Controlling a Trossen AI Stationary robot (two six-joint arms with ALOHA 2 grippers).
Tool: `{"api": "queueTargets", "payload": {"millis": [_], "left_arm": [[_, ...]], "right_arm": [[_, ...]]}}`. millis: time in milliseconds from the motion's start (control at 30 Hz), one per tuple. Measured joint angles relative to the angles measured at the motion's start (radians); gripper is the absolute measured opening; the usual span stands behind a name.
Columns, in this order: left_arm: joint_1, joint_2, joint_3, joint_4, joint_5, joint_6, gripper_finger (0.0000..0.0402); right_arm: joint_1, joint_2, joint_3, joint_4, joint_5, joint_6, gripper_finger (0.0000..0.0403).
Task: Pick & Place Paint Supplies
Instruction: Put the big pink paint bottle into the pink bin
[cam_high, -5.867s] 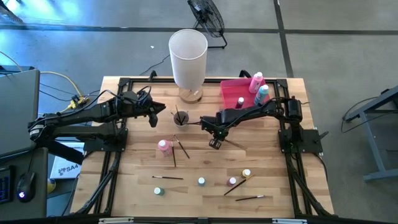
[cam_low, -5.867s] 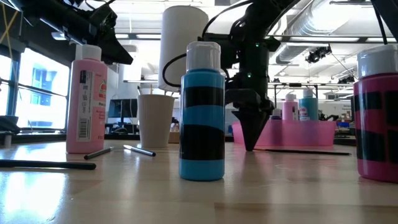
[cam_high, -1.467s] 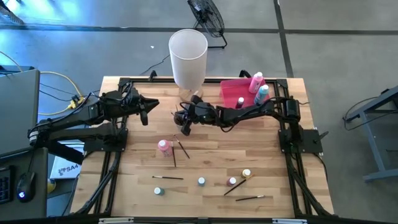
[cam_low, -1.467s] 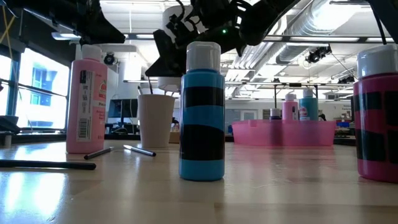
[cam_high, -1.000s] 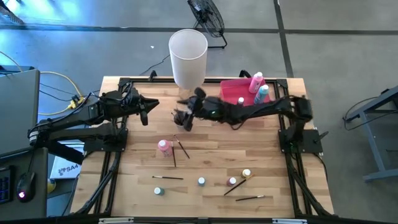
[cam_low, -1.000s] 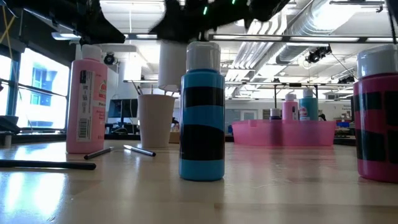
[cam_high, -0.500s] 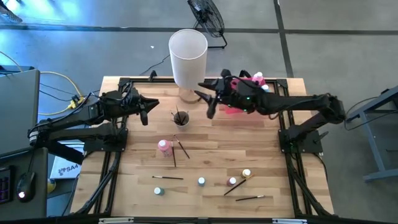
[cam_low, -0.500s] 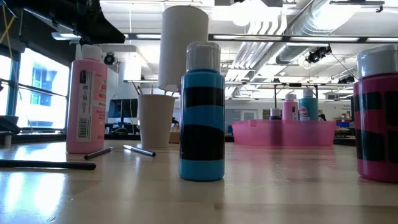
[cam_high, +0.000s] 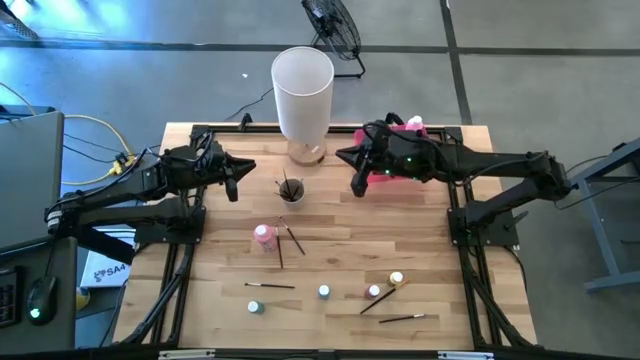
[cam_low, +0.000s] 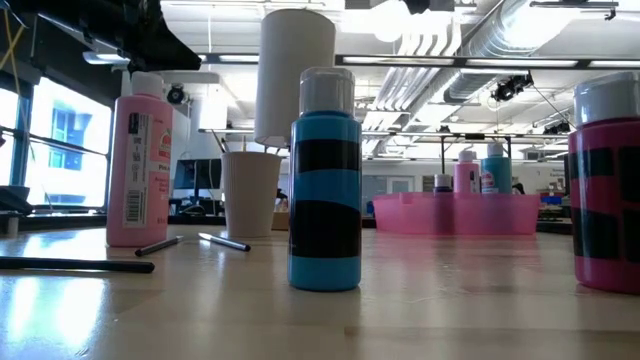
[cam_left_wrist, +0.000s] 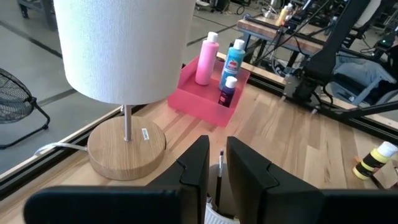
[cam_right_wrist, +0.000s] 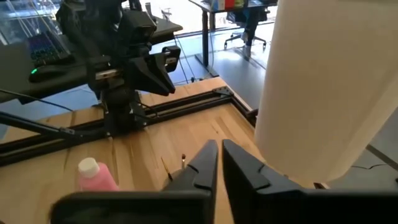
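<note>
Above the table's far side, right gripper (cam_high: 357, 183): jaws pressed together on nothing visible, hanging at the near-left corner of the pink tray (cam_left_wrist: 200, 104)
Left gripper (cam_high: 233, 187): fingers a narrow slit apart, empty, aimed at the paper cup (cam_high: 290, 190), which stands between the two grippers
Bottles, counted: three upright in the tray under the right arm; one pink bottle (cam_high: 264, 236) upright, nearer the front than both grippers; four tiny bottles (cam_high: 324, 291) in a loose row well in front of them
Brushes, counted: five loose brushes (cam_high: 292, 238); more stand in the cup
Brush axes: two beside the pink bottle run roughly front to back; one lies crosswise, one nearly crosswise, and one diagonal among the tiny bottles
Change: a second ago the right gripper hung over the cup, jaws apart; it has since swung to the tray and closed
</note>
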Motion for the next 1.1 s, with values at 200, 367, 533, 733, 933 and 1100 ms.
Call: {"api": "queueTargets", "payload": {"millis": [200,367,533,733,933,1100], "left_arm": [[0.000,0.000,0.000,0.000,-0.001,0.000,0.0054],[0.000,0.000,0.000,0.000,-0.001,0.000,0.0054],[0.000,0.000,0.000,0.000,0.000,0.000,0.0054],[0.000,0.000,0.000,0.001,0.002,0.000,0.0054],[0.000,0.000,0.000,0.001,0.034,0.000,0.0054],[0.000,0.000,0.000,0.000,0.038,0.000,0.0054]], "right_arm": [[0.000,0.006,0.000,-0.001,-0.007,0.019,0.0009],[-0.002,0.006,0.000,-0.001,-0.029,0.017,0.0003],[-0.002,0.006,0.000,-0.001,-0.027,-0.006,0.0003],[-0.002,0.006,-0.041,0.014,-0.022,-0.007,0.0002],[-0.002,0.006,-0.140,0.129,-0.026,0.028,0.0002],[-0.002,0.004,-0.238,0.303,-0.036,0.055,0.0002]]}}
